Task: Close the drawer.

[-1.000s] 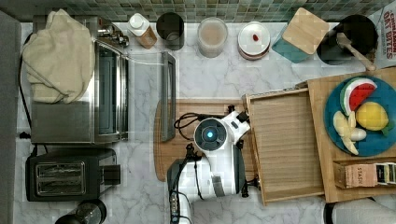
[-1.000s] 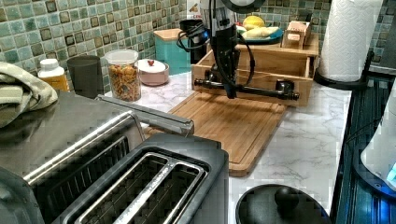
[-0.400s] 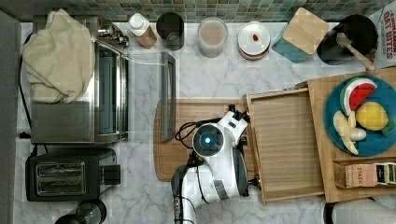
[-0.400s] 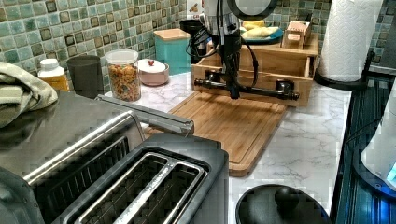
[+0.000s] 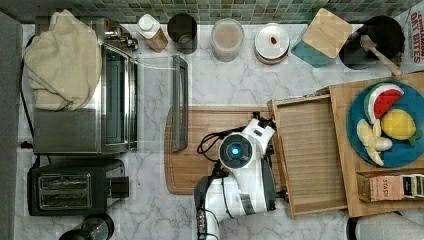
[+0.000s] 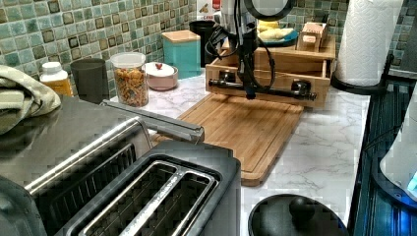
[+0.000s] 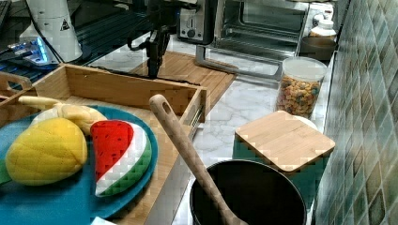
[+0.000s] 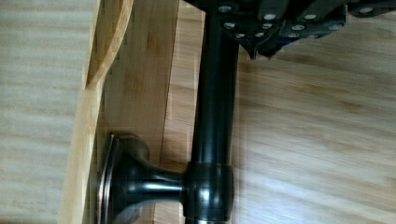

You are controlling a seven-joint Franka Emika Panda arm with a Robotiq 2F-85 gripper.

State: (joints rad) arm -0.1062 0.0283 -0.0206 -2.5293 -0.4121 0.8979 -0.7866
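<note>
- The gripper (image 6: pixel 250 93) is set at the black bar handle (image 8: pixel 215 107) of the drawer (image 5: pixel 306 155), over the cutting board (image 6: pixel 241 130), placed for a push; its fingers are almost pressed together.
- The drawer is seen pulled out from under the slab that carries the blue fruit plate (image 5: pixel 407 155), so closing is judged not yet done.

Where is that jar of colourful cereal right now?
The cereal jar stands by the tiled wall in the left view, between the dark cup and the small white lidded bowl.
</note>
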